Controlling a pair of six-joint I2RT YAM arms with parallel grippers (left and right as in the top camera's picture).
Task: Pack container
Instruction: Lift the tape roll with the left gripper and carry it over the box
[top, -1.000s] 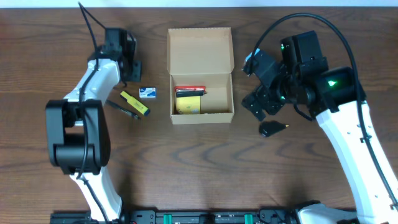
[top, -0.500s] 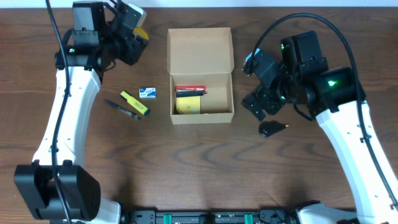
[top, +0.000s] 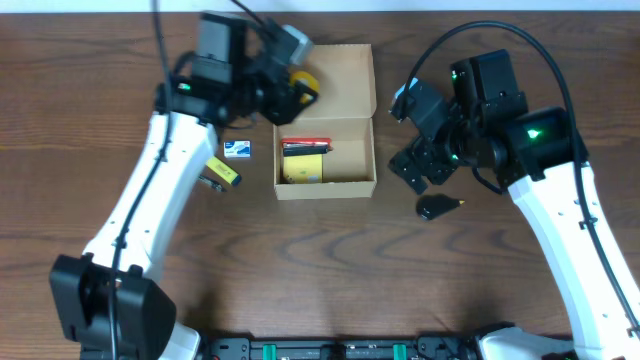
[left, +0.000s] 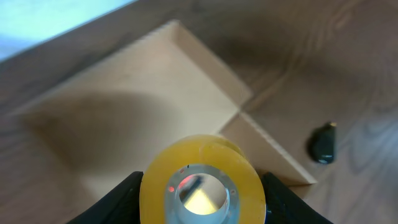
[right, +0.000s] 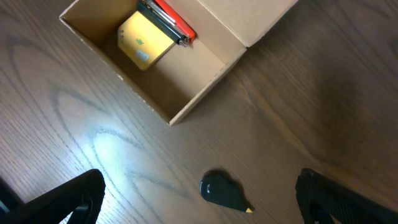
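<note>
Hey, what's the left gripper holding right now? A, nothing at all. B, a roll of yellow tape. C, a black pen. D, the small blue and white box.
B: in the left wrist view the left gripper has its fingers on either side of a roll of yellow tape, held over the open flap of the container.

Yellow tape roll (left: 202, 186); black teardrop-shaped item (top: 437, 207) on wooden table (top: 330, 270); small white-blue box (top: 238, 149) near yellow marker (top: 227, 174).
</note>
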